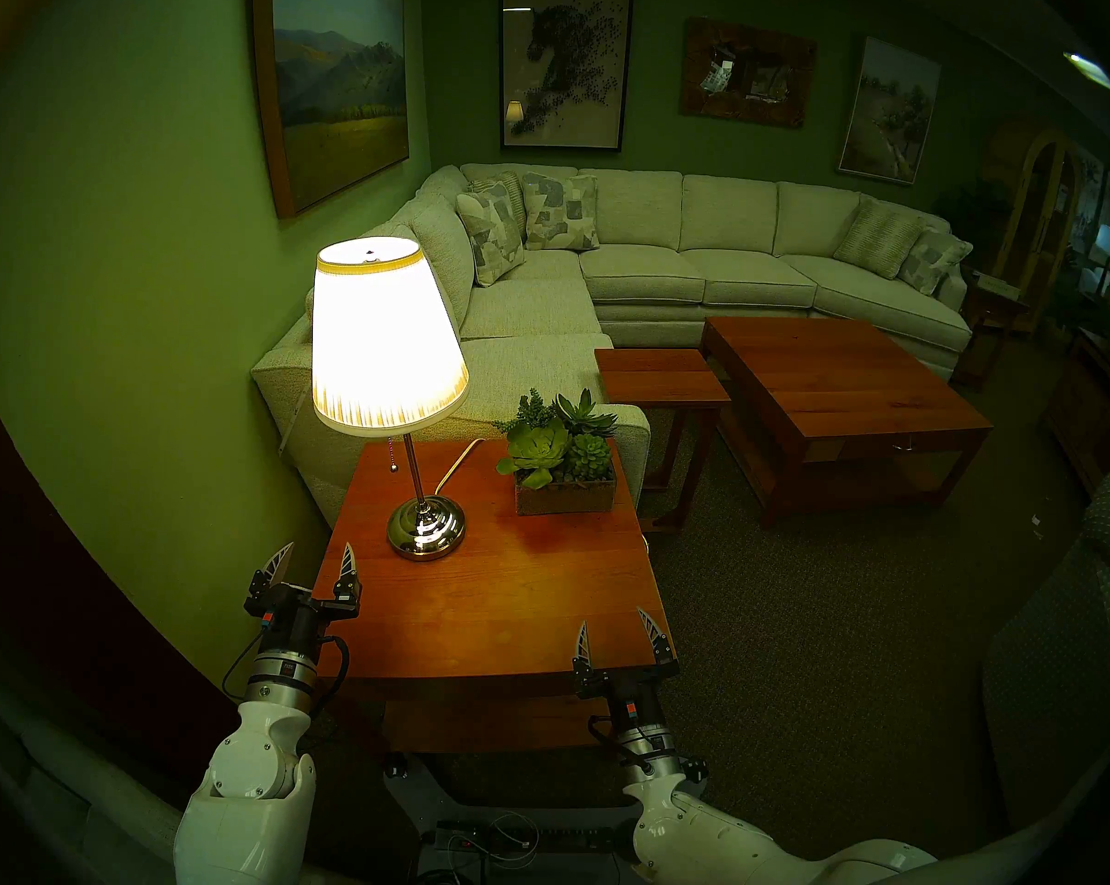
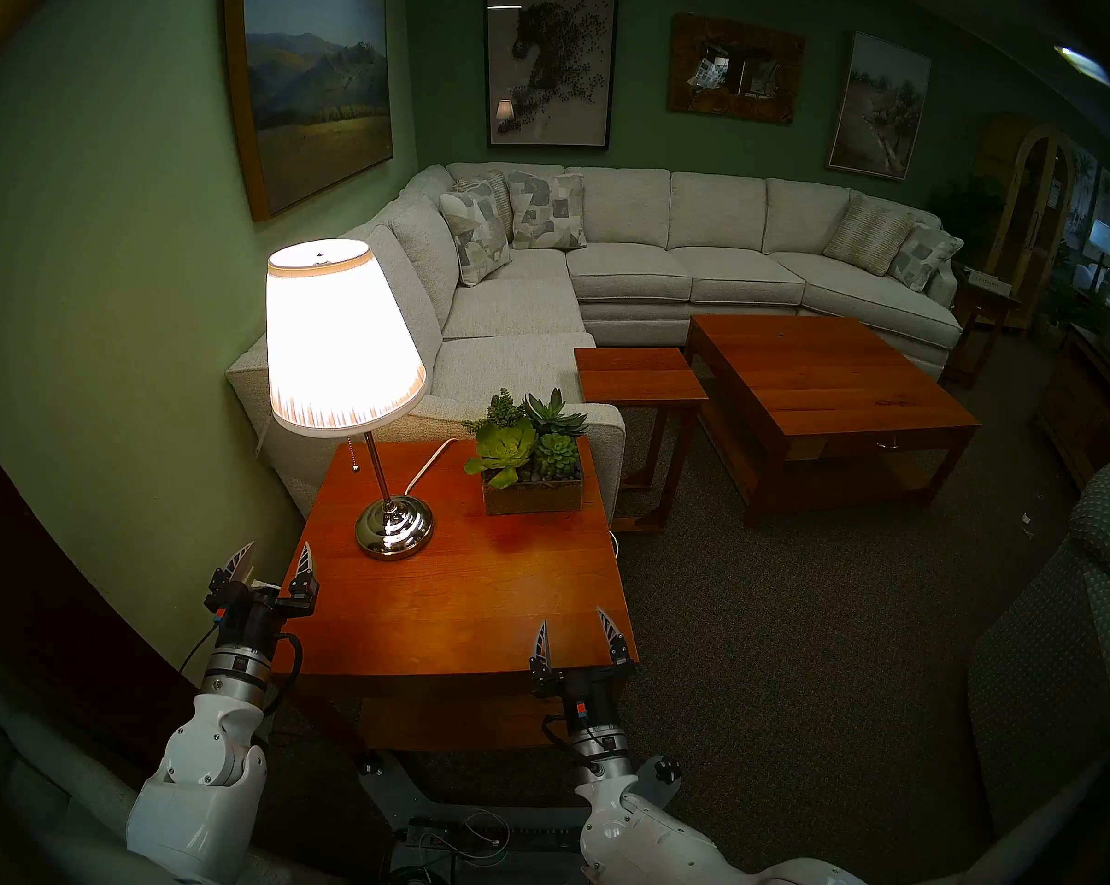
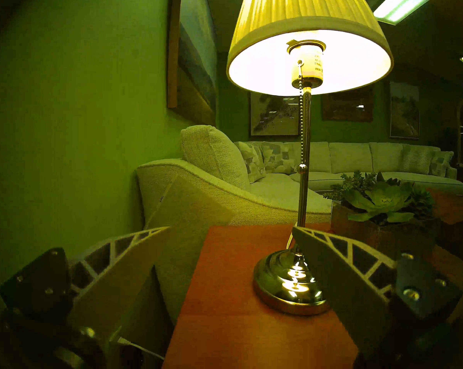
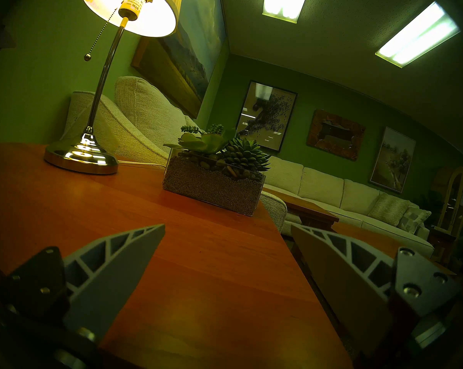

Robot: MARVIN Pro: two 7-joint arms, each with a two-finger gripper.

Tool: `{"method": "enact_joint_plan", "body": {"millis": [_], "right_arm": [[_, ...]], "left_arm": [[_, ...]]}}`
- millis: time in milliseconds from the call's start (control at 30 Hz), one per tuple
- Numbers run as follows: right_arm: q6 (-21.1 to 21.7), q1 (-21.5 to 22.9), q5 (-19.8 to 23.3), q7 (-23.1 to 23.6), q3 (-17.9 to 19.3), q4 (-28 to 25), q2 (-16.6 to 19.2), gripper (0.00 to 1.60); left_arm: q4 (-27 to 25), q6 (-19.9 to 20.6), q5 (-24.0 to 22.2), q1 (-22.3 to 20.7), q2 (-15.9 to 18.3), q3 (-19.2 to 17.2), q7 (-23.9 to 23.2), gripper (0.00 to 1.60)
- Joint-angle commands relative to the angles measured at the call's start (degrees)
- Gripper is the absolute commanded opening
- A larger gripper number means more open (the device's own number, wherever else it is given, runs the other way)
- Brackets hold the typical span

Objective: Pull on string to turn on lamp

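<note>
The lamp [image 1: 387, 334] stands lit on the wooden side table [image 1: 495, 603], with a glowing white pleated shade, slim chrome pole and round chrome base [image 1: 426, 530]. It also shows in the right head view [image 2: 343, 341], the left wrist view [image 3: 307, 41] and the right wrist view [image 4: 130, 11]. The beaded string [image 1: 391, 456] hangs free beside the pole, ending in a small bead [image 3: 302, 168] [image 4: 87, 57] [image 2: 352, 459]. My left gripper [image 1: 318, 555] [image 2: 275, 553] [image 3: 230, 230] is open and empty at the table's left edge, below the string. My right gripper [image 1: 616, 629] [image 2: 572, 628] [image 4: 227, 227] is open and empty at the table's front right corner.
A succulent planter [image 1: 562, 468] sits on the table right of the lamp. A white power cord [image 1: 456, 465] runs off the back. A pale sectional sofa [image 1: 667, 270] lies behind, a green wall [image 1: 124, 322] close on the left, two wooden tables [image 1: 839, 392] to the right.
</note>
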Motion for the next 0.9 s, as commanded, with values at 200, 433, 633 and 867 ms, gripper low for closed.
{"method": "enact_joint_plan", "body": {"millis": [200, 433, 633, 867], "right_arm": [[0.00, 0.72, -0.23, -0.78, -0.06, -1.28, 0.03, 1.60], [0.02, 0.72, -0.21, -0.80, -0.11, -1.31, 0.05, 1.60], [0.02, 0.72, -0.19, -0.81, -0.15, -1.32, 0.07, 1.60], [0.03, 0.70, -0.22, -0.82, -0.10, -1.32, 0.04, 1.60]], "left_arm": [[0.13, -2.92, -12.86, 2.17, 3.14, -0.70, -11.12, 1.60], [0.66, -2.97, -14.23, 1.96, 3.24, -0.87, -12.80, 1.60], [0.78, -3.00, -14.51, 1.91, 3.23, -0.93, -13.19, 1.60], [0.87, -3.03, -14.69, 1.87, 3.20, -0.99, -13.49, 1.60]]}}
